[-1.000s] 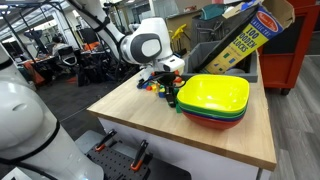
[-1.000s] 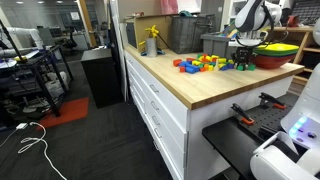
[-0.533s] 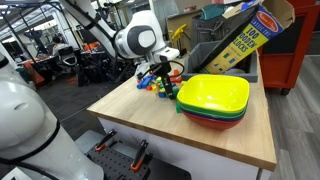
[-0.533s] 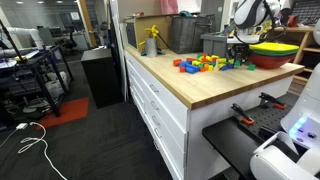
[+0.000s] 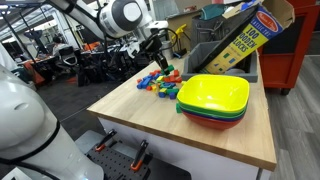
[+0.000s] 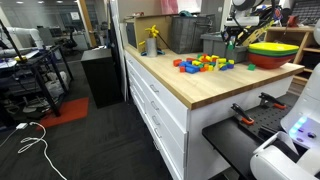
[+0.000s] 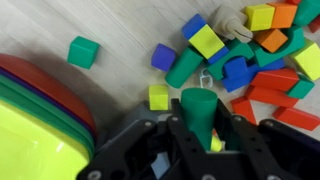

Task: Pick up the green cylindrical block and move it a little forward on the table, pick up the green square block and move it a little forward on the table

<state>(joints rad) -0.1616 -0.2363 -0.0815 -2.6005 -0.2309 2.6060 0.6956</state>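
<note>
Can't see the lower end of the green cylinder (image 7: 197,100), buried between the gripper (image 7: 198,120) fingers in the wrist view. Losing most of the stack of bowls (image 7: 40,120) to the left and bottom edges there, plus part of the block pile (image 7: 250,55) to the top and right edges. Small in both exterior views, but can still make out some single blocks in that pile (image 5: 158,81) (image 6: 205,63) and the green piece in the grip. Also missing the top of the yellow box (image 5: 240,40), cut by the edge.

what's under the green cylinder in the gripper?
Wrist view: the green cylinder, held in the gripper, hangs over the table, with a yellow cube just beside it and the block pile further off. The spot straight beneath is hidden by the cylinder itself.
</note>
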